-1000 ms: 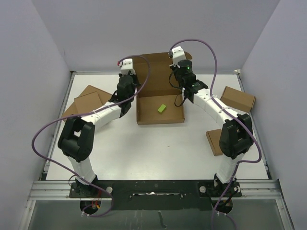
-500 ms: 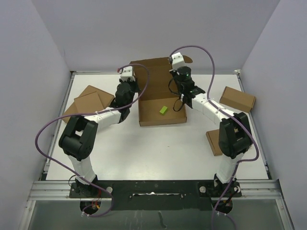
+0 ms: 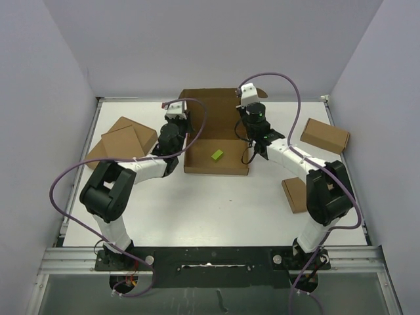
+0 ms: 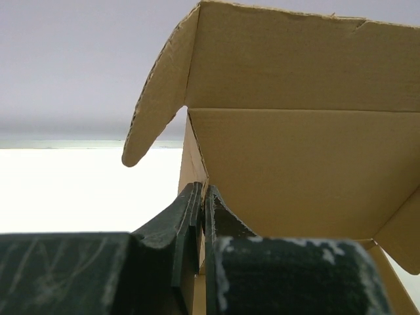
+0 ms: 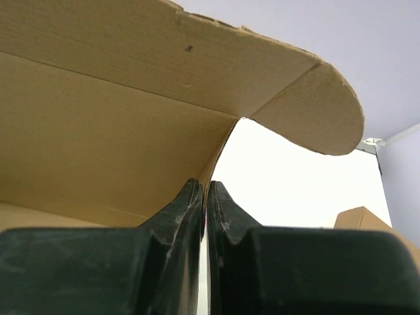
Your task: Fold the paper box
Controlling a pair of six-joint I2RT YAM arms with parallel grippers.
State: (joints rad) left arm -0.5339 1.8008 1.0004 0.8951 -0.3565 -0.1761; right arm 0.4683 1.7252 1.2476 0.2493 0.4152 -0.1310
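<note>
Top external shows the box [image 3: 211, 111] sitting mid-table toward the far side with its lid standing up. The left gripper [image 4: 202, 197] and right gripper [image 5: 205, 193] are each squeezed tight on a side wall, so my worry is that if the arms pull unevenly, a thin wall slips out or creases and the lid flops back. Compared with a second ago, the box sits a bit left and closer to the arms, and the green block [image 3: 216, 155] inside went with it.

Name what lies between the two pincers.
Between left pincer and right pincer lies the paper box, its tray open, a small green block inside; the top view shows it.
</note>
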